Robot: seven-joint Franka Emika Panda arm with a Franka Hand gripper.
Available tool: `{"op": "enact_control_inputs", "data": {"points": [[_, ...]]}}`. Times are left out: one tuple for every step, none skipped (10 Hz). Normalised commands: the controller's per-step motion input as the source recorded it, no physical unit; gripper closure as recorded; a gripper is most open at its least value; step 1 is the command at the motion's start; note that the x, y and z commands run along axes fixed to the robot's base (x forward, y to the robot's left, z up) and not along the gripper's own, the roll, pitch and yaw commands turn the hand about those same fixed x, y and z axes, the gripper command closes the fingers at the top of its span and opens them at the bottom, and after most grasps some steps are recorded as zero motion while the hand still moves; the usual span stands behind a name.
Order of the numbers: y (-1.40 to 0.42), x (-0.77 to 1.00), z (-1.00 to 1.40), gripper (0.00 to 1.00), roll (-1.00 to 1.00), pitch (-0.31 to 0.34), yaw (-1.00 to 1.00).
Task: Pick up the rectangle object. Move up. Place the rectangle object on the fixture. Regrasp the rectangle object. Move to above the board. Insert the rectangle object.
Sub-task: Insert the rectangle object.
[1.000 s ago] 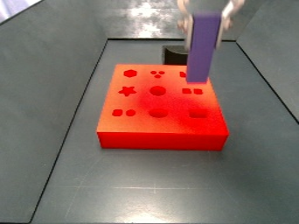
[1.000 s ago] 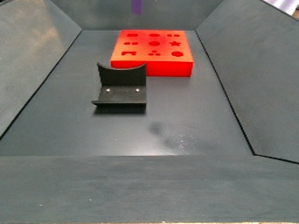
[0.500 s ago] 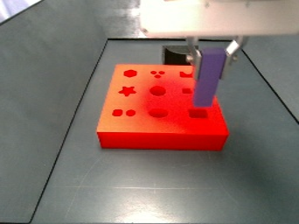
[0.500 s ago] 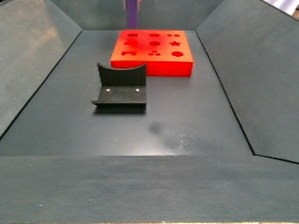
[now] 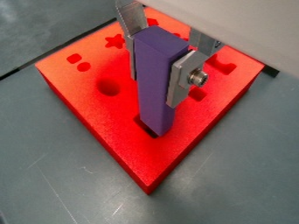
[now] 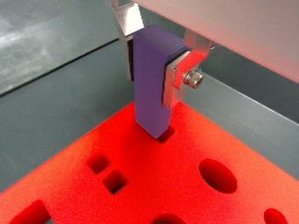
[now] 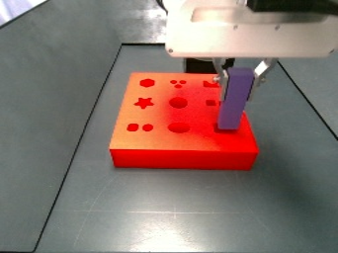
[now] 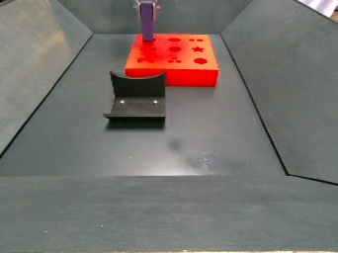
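My gripper (image 5: 156,59) is shut on the purple rectangle object (image 5: 156,83), which stands upright between the silver fingers (image 6: 179,77). Its lower end hangs just over a rectangular cut-out near a corner of the red board (image 5: 111,122). In both side views the rectangle object (image 7: 235,99) (image 8: 145,20) hangs over the board (image 7: 172,143) (image 8: 179,69), its tip at the board's top face. The gripper (image 7: 238,79) hangs under the white hand. The dark fixture (image 8: 137,99) stands on the floor in front of the board, with nothing on it.
The board carries star, circle and square cut-outs (image 7: 145,102). Sloping grey walls (image 8: 53,59) ring the dark floor. A dark object (image 7: 199,63) shows behind the board.
The gripper has come down with the rectangle object; its lower end has gone from above the board to just over the cut-out at the board's corner.
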Motion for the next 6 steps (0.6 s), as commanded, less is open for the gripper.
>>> {"op": "enact_control_inputs", "data": {"points": [[0.0,0.0,-0.33,1.0,0.0,-0.014,0.09],[-0.1,0.05,-0.25,1.0,0.0,0.0,0.08],[-0.07,0.0,-0.18,1.0,0.0,0.0,0.03],[-0.01,-0.03,-0.11,1.0,0.0,0.0,0.0],[-0.07,-0.02,-0.05,1.0,0.0,0.0,0.0],[-0.06,0.0,-0.21,1.0,0.0,0.0,0.0]]}}
